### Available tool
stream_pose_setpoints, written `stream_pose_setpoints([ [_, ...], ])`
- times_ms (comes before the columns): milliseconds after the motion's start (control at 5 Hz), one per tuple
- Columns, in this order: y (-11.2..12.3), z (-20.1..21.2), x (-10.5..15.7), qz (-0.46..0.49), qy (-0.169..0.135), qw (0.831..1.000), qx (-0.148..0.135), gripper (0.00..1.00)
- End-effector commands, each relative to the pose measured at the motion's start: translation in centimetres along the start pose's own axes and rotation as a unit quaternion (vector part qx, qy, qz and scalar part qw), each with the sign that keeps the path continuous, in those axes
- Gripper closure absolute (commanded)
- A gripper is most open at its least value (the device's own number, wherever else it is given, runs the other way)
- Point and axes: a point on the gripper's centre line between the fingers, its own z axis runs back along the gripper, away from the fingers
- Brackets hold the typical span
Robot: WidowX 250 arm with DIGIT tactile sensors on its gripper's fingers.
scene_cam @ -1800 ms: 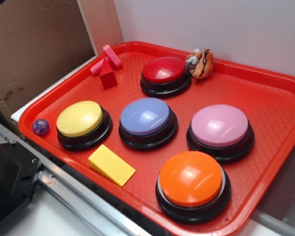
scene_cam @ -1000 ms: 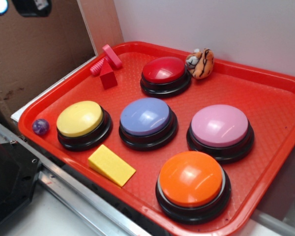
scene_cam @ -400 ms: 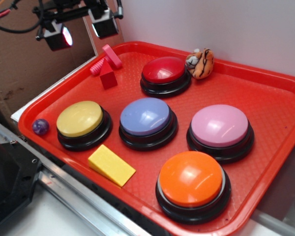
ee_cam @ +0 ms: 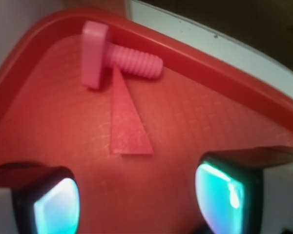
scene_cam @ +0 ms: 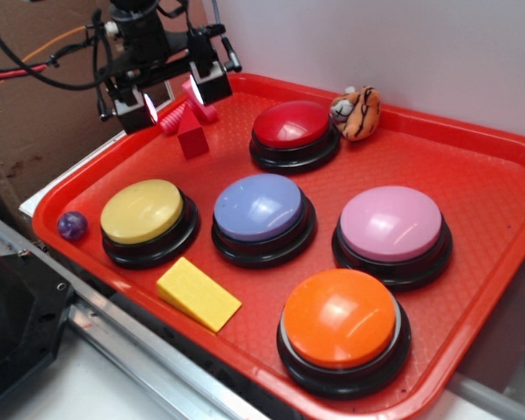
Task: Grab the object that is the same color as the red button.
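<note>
The object, a small dark-red block (scene_cam: 192, 137) with a pointed top, stands in the far left corner of the red tray (scene_cam: 472, 175). It touches a pink bolt toy (scene_cam: 198, 98) behind it. In the wrist view the block (ee_cam: 127, 122) lies ahead of the fingers, with the bolt (ee_cam: 119, 56) beyond it. My gripper (scene_cam: 177, 101) hangs open just above the block and bolt, nothing between its fingers (scene_cam: 212, 86). The wrist view shows the gripper (ee_cam: 136, 200) with its two lit pads wide apart. The red button (scene_cam: 290, 124) sits to the right of the block.
Yellow (scene_cam: 143, 212), blue (scene_cam: 260, 207), pink (scene_cam: 391, 224) and orange (scene_cam: 339, 317) dome buttons fill the tray. A yellow wedge (scene_cam: 198, 293) lies near the front rim and a purple ball (scene_cam: 72, 225) at the left rim. A striped plush (scene_cam: 357, 112) sits to the right of the red button. A cardboard wall (scene_cam: 35, 131) stands at the left.
The gripper has come down from the upper left edge of the view to just above the block and bolt. Nothing on the tray has moved.
</note>
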Motion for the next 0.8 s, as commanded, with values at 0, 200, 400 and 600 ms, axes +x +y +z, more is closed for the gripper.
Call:
stream_pose_setpoints([
  [0, 0.6, -2.6, 1.9, 0.029, 0.004, 1.000, 0.001, 0.00],
  [200, 0.7, -3.4, 2.5, 0.026, 0.003, 1.000, -0.008, 0.00],
  [400, 0.8, -4.2, 3.0, 0.035, 0.016, 0.999, -0.005, 0.00],
  [600, 0.7, -4.1, 3.2, 0.028, 0.009, 1.000, -0.009, 0.00],
])
